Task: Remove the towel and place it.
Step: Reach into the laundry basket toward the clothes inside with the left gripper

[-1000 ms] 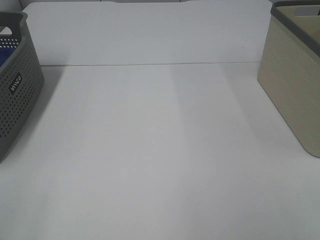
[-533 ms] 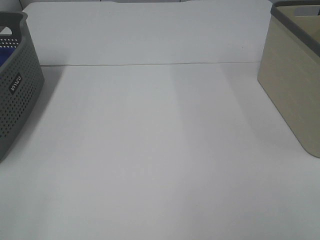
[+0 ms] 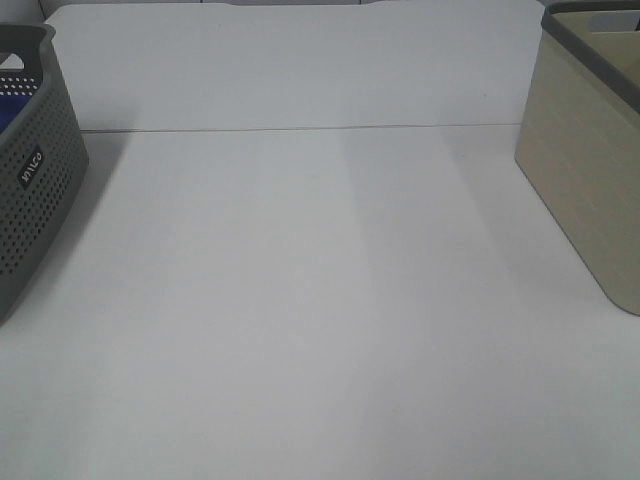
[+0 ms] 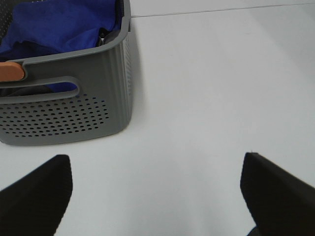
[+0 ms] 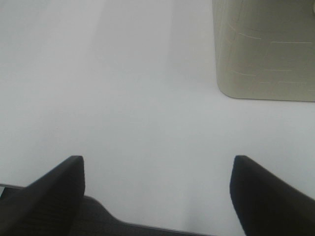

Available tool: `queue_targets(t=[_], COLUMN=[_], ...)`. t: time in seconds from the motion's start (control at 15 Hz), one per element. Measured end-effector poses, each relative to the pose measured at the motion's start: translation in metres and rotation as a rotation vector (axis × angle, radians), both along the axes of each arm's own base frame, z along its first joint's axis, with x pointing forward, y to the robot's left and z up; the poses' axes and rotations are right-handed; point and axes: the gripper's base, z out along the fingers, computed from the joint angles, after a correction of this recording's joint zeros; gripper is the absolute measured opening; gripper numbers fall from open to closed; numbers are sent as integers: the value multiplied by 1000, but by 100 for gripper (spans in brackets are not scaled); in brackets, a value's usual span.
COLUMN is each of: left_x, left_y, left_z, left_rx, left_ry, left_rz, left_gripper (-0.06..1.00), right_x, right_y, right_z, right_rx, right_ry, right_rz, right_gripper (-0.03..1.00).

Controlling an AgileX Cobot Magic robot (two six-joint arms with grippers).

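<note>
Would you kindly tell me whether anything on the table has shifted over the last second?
Nothing visibly changed. The grey basket with the blue towel inside and the beige basket sit exactly where they were, and neither arm has entered the overhead view.

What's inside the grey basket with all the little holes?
A crumpled blue towel lies bunched in the grey basket. Whatever lies beneath the towel is covered, so I can't tell.
</note>
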Motion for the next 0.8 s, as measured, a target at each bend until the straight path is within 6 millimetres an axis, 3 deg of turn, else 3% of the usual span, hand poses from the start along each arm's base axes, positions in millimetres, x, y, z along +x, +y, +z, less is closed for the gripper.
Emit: queue_targets(t=[0.8], left_x=[0], left_y=[0], left_z=[0], left_rx=[0], left_ry=[0], left_rz=[0], left_gripper=[85], right_x=[0], right_y=[-1], right_z=[0], right_rx=[-9], right_ry=[-1], right_rz=[-6], right_gripper=[80])
